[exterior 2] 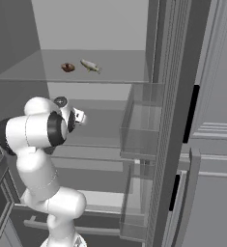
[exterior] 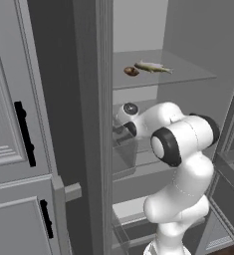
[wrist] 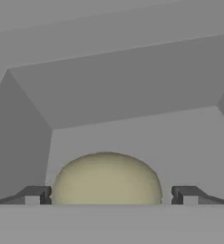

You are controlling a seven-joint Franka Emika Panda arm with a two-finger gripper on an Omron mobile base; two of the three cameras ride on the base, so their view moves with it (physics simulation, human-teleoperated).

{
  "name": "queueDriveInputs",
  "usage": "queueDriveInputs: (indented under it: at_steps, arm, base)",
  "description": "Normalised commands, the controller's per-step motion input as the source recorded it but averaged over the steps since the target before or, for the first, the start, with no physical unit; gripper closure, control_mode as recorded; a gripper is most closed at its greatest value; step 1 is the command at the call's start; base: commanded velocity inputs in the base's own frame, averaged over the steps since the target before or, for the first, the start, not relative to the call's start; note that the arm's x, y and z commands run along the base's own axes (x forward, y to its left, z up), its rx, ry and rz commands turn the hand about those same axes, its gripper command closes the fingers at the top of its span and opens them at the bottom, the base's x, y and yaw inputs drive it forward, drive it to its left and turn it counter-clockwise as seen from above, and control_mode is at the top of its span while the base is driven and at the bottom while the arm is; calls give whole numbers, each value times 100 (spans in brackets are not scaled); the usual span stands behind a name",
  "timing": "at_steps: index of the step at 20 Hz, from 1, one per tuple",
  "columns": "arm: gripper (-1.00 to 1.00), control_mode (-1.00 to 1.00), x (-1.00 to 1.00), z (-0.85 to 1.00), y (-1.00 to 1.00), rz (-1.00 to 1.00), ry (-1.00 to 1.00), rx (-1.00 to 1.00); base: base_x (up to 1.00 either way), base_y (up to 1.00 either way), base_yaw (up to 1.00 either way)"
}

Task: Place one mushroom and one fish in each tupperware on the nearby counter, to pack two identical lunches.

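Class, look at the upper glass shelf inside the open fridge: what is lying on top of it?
On the glass shelf lie a fish and, beside it, a small brown item, probably a mushroom. The arm covers part of the shelves below.

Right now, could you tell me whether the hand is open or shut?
Open. In the hand view, the hand has its two fingertips standing wide apart on either side of a rounded beige object, not closed on it.

The setting is the interior of an open grey refrigerator. A translucent glass shelf spans the upper compartment, with further shelves below it. Clear door bins hang on the open door. Grey panelled cabinet fronts with black bar handles stand beside the opening. Lighting is flat and even.
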Motion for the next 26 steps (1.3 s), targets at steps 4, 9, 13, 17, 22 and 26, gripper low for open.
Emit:
queueDriveInputs:
  at_steps: [4,9,13,17,22,26]
  arm:
    - [100,-100,35,-39,26,0,13,0]
    - [100,-100,-52,-74,-3,-11,9,-3]
    - [100,-100,-76,-67,-16,-18,0,-2]
    - [100,-100,-97,-11,0,-16,-18,-2]
    - [100,-100,-100,13,-14,-5,-25,0]
    - [100,-100,-100,91,-53,-1,-11,7]
  base:
    - [0,0,0]
    - [0,0,0]
    - [0,0,0]
    - [0,0,0]
    - [0,0,0]
    - [0,0,0]
